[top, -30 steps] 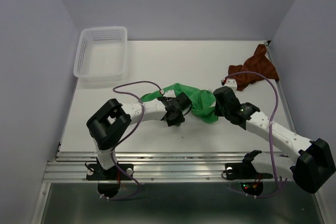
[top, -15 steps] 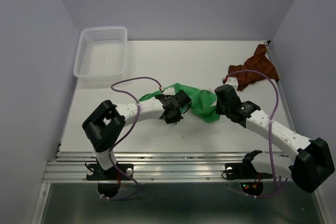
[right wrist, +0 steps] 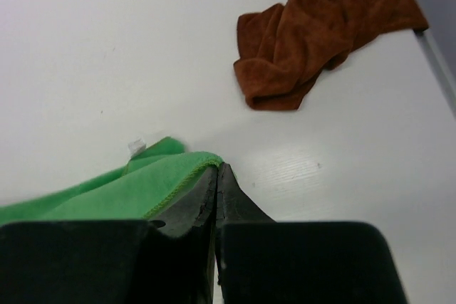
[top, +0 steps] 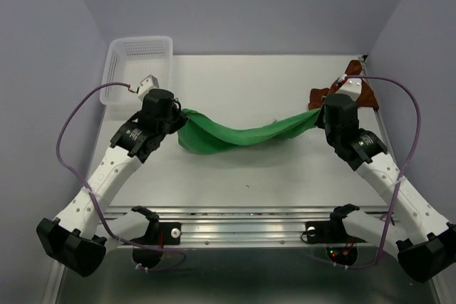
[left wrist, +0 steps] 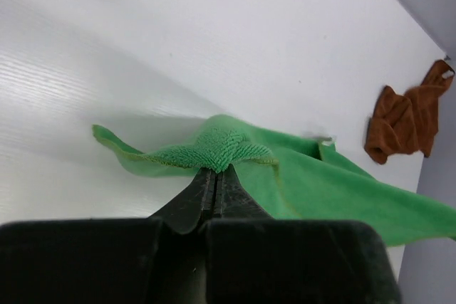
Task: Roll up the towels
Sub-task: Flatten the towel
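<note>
Arms splayed apart, left claw (left wrist: 216,171) and right claw (right wrist: 217,169) each clamp green towel (top: 242,135) ends.

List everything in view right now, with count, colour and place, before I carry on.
green towel: one, bright green, strung between both hands across the table's middle
brown towel: one, rust-brown, crumpled at the far right corner
basket: one, white mesh, far left corner
table: one, white, under everything
left arm: one, white and black, left side
right arm: one, white and black, right side
left hand: one, black, shut on the green towel's left end
right hand: one, black, shut on its right end
</note>
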